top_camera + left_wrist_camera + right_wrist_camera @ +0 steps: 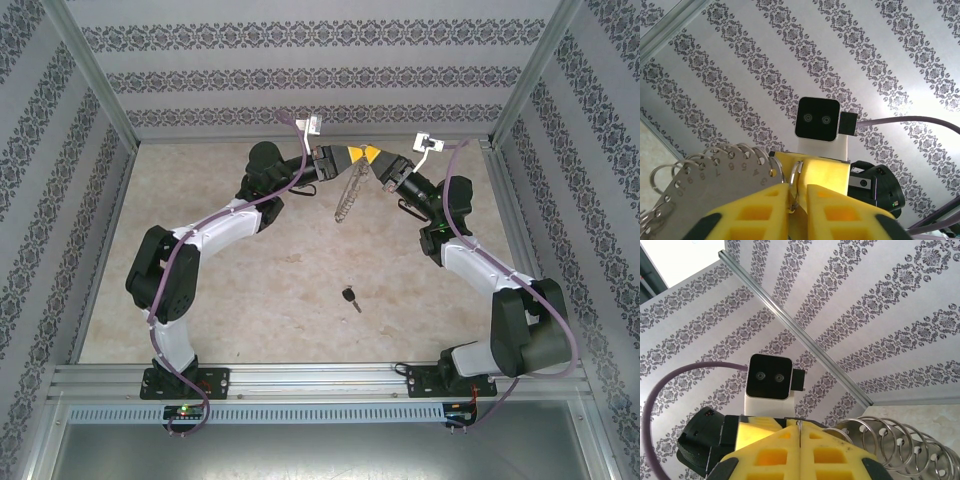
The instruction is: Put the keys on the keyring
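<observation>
One key point(351, 298), far from left gripper point(353, 157)

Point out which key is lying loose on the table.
The black-headed key, alone on the table; the silver rings hang on the keyring, held up by the left gripper and right gripper.

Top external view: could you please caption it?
Left gripper and right gripper hold fringed silvery metal hoop; black-headed key lies apart.

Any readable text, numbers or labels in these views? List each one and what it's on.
"10", "9", "8", "7", "6", "5", "4": stamped in a row along the edge of the keyring's solid metal plate, left wrist view; the digits at either end are uncertain.
On the key: too small to read.
Nothing else is legible.
</observation>
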